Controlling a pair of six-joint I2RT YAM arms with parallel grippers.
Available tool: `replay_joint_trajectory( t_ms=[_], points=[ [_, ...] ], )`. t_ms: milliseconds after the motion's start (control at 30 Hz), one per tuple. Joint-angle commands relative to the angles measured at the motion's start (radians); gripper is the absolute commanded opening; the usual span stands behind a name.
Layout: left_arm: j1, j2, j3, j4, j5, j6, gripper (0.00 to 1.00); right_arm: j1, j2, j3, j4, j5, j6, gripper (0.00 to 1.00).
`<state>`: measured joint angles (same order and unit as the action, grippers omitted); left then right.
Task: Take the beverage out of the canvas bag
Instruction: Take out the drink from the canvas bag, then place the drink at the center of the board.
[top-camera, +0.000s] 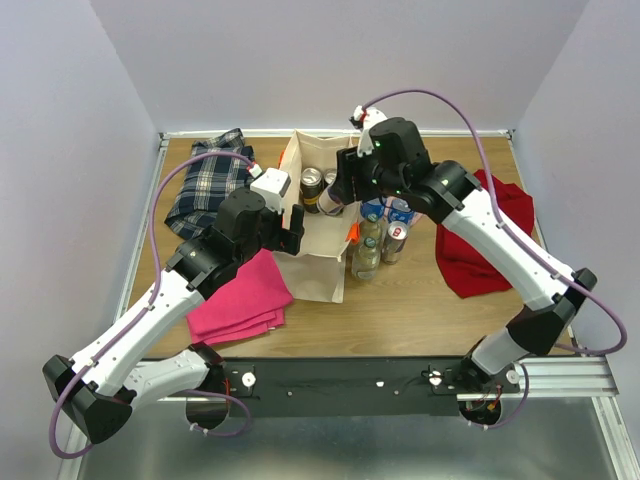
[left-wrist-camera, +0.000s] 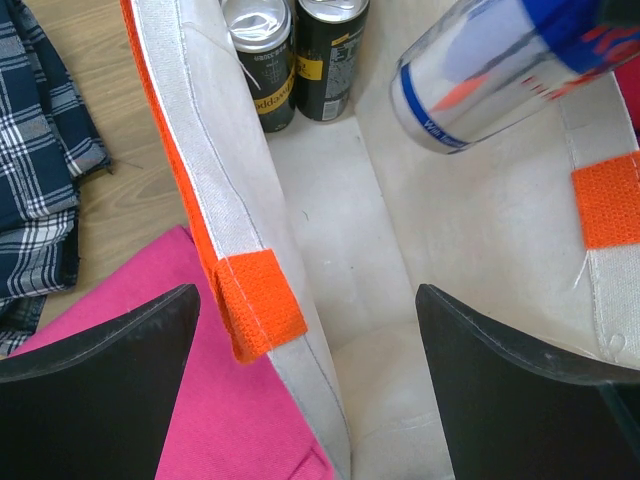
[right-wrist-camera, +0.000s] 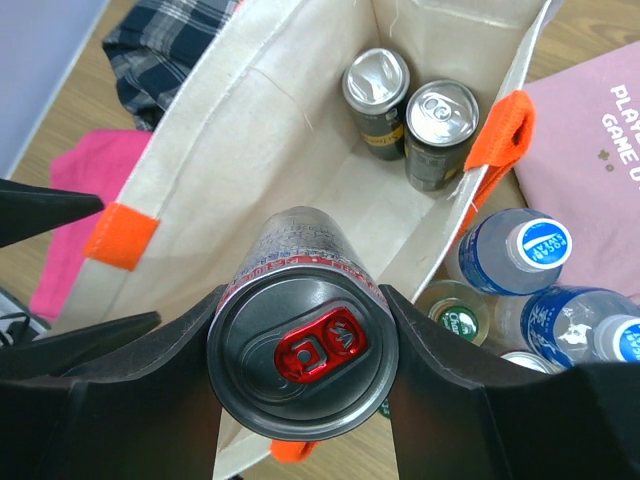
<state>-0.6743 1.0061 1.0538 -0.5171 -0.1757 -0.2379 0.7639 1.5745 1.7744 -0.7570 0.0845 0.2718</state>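
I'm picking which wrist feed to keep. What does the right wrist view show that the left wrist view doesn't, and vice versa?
Right wrist only: the red-tabbed top of the held can in the right pincer, bottles outside the canvas bag, a printed cloth. Left wrist only: that can's base end with its blue band. Both: the bag, two dark cans at its end, the plaid cloth, the pink cloth.
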Motion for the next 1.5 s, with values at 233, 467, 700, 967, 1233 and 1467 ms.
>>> replay_joint_trajectory(
  t_ms=[233, 467, 700, 967, 1233, 1467],
  points=[
    [0.001, -0.012, 0.046, 0.015, -0.033, -0.021, 0.99, 0.003, -0.165, -0.029, 0.076, 0.053, 0.035, 0.01],
    [0.001, -0.023, 0.048, 0.038, -0.045, -0.037, 0.99, 0.002, -0.24, -0.05, 0.065, 0.113, 0.043, 0.01],
    [0.001, -0.015, 0.048, 0.049, -0.044, -0.043, 0.99, 0.002, -0.284, -0.064, 0.021, 0.185, 0.046, 0.01],
    [0.001, -0.003, 0.058, 0.052, -0.047, -0.044, 0.99, 0.003, -0.34, -0.124, -0.01, 0.276, 0.06, 0.01],
    [0.001, 0.019, 0.068, 0.06, -0.042, -0.049, 0.99, 0.002, -0.373, -0.191, -0.093, 0.366, 0.095, 0.01],
    [0.001, 0.028, 0.064, 0.071, -0.027, -0.066, 0.99, 0.002, -0.407, -0.279, -0.11, 0.379, 0.133, 0.01]
  ],
)
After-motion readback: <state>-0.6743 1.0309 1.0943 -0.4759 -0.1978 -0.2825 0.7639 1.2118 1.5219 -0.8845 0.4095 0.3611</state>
